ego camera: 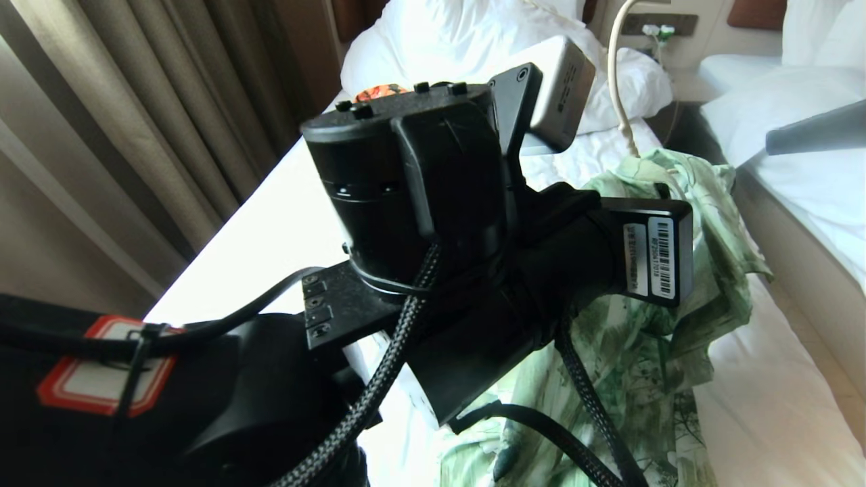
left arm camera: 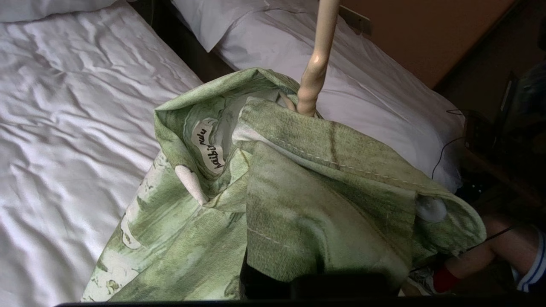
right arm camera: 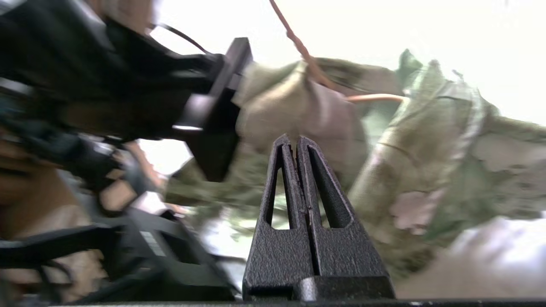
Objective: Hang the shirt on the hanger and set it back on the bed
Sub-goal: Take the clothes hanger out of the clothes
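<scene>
The green and white shirt (ego camera: 643, 352) hangs bunched over the white bed (ego camera: 270, 223), behind my left arm (ego camera: 440, 203). The cream hanger (ego camera: 617, 81) rises out of its collar, and its stem (left arm camera: 318, 64) stands above the neck label. My left gripper (right arm camera: 230, 89) is shut on the shirt (left arm camera: 298, 204) at the collar, and the fabric covers its fingers. My right gripper (right arm camera: 297, 140) is shut with nothing in it, a short way in front of the shirt (right arm camera: 426, 140). In the head view it shows at the far right (ego camera: 772, 142), apart from the cloth.
An orange patterned garment (ego camera: 380, 90) lies near the duvet (ego camera: 460, 34) at the bed's head. A second white bed (ego camera: 798, 108) stands to the right across a narrow gap. Curtains (ego camera: 135, 101) hang on the left. A person's leg with a red sock (left arm camera: 477, 264) shows beside the beds.
</scene>
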